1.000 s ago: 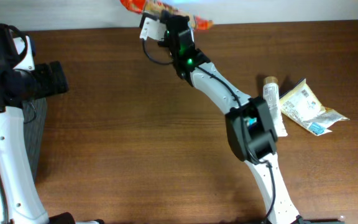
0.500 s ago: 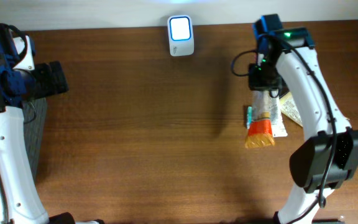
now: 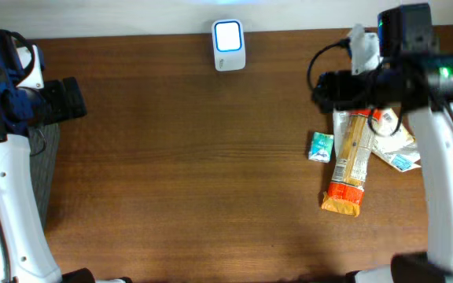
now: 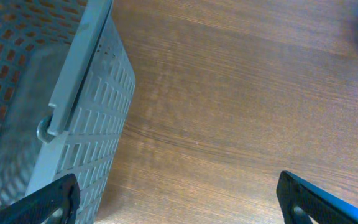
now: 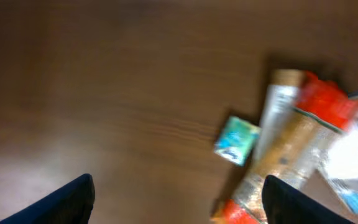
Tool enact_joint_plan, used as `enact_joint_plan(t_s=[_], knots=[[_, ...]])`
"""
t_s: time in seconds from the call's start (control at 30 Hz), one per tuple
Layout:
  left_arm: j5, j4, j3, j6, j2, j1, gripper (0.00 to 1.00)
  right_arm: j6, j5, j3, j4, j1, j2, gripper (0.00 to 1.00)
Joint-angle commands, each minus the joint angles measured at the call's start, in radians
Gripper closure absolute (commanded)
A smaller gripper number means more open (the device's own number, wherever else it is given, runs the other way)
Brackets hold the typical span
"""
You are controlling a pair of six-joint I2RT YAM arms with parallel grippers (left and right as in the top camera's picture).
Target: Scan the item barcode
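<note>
The item, a long orange-and-red snack packet (image 3: 349, 169), lies flat on the table at the right, across a white tube (image 3: 341, 124). My right gripper (image 3: 326, 88) hovers above the packet's far end, open, holding nothing. The blurred right wrist view shows the packet (image 5: 289, 158) at lower right, beside my open right gripper (image 5: 179, 205). The white scanner (image 3: 229, 44) with a lit blue face stands at the table's back edge. Far left, my left gripper (image 3: 63, 100) is open and empty; its wrist view shows the wide-apart gripper (image 4: 179, 202) over the grey mesh basket and bare wood.
A small teal packet (image 3: 320, 146) lies just left of the snack packet, and it also shows in the right wrist view (image 5: 236, 140). A yellowish pouch (image 3: 395, 145) lies to the right. A grey mesh basket (image 4: 48, 106) stands at the table's left edge under my left arm.
My right arm carried the snack packet from the scanner to the right side, set it down among the other items and opened its jaws. The left arm stayed still.
</note>
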Motion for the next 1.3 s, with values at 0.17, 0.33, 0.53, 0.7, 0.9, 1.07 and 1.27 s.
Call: enact_joint_plan(t_s=[0.17, 0.33, 0.53, 0.7, 0.9, 1.07, 1.27], knots=[[-0.008, 0.001, 0.009, 0.001, -0.006, 0.004, 0.01, 0.127, 0.180, 0.018, -0.135, 0.210, -0.281, 0.01], [-0.008, 0.001, 0.009, 0.001, -0.006, 0.004, 0.01, 0.151, 0.203, 0.018, -0.218, 0.213, -0.425, 0.01], [-0.008, 0.001, 0.009, 0.001, -0.006, 0.004, 0.01, 0.151, 0.290, 0.018, -0.222, 0.213, -0.436, 0.01], [-0.008, 0.001, 0.009, 0.001, -0.006, 0.004, 0.01, 0.060, 0.311, -0.090, -0.004, 0.161, -0.478, 0.01], [-0.007, 0.001, 0.009, 0.001, -0.006, 0.004, 0.01, -0.105, 0.180, -0.872, 0.768, 0.037, -0.905, 0.01], [-0.008, 0.001, 0.009, 0.001, -0.006, 0.004, 0.01, -0.104, 0.144, -1.551, 1.268, -0.006, -1.332, 0.01], [-0.008, 0.001, 0.009, 0.001, -0.006, 0.004, 0.01, -0.105, 0.153, -1.875, 1.387, -0.006, -1.551, 0.01]])
